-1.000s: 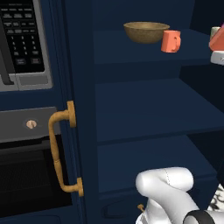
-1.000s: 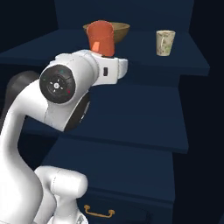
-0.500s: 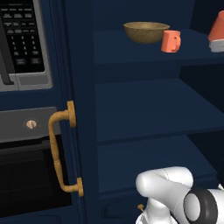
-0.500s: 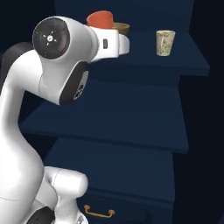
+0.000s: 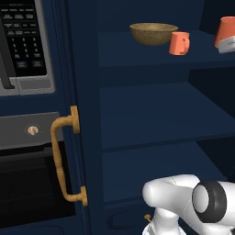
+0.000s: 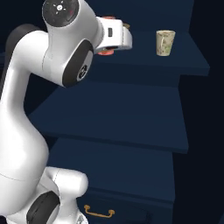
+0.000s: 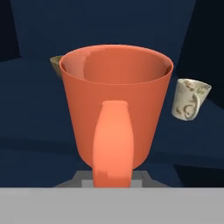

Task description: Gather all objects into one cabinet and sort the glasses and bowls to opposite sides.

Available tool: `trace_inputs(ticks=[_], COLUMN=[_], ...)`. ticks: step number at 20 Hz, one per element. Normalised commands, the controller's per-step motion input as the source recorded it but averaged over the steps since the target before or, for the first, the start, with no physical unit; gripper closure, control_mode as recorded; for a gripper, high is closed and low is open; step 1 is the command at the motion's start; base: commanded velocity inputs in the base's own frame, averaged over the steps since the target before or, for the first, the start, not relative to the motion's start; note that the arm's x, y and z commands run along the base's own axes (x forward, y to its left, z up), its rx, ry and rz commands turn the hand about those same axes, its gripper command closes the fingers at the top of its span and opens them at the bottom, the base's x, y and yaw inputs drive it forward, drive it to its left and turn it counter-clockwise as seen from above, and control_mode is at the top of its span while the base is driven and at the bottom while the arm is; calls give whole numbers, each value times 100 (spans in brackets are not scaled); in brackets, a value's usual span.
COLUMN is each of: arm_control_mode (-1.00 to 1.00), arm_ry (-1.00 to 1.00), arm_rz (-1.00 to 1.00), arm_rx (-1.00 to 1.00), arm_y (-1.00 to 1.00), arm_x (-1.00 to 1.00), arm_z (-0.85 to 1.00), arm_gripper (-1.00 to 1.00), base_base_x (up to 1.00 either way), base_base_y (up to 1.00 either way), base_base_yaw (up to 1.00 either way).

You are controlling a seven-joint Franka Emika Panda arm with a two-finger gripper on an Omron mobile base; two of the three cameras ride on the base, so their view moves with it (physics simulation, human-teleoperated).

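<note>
Since a second ago the arm has reached a little further forward, holding the coral-orange cup (image 7: 116, 109) at the height of the top shelf (image 5: 137, 46) of the cabinet (image 5: 151, 119). In the left base view, the olive-brown bowl (image 5: 153, 33) sits upper centre, a second orange cup (image 5: 179, 43) just right of it, the carried cup at the upper right edge. The gripper's (image 7: 113, 177) jaws clamp the carried cup narrowly. The cream cup (image 6: 165, 42) stands upper right in the right base view. No writing is readable.

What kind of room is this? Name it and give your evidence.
A kitchen, most likely: a microwave above an oven, beside a tall shelved cabinet holding a bowl and cups.
</note>
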Motion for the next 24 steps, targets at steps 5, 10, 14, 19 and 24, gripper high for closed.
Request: trace_inputs(ticks=[5,10,14,19,24], arm_control_mode=[-100,-100,-100,-100,-100], arm_ry=[1,0,4,5,2], arm_rz=[0,0,0,0,0], arm_rx=[0,0,1,5,4], arm_y=[0,0,-12,-20,-25], arm_x=[44,43,35,33,43], arm_z=[-30,0,-24,-23,-2], arm_gripper=[100,100,100,100,100], base_base_x=[0,0,0,0,0], base_base_y=[0,0,0,0,0], base_base_yaw=[0,0,0,0,0])
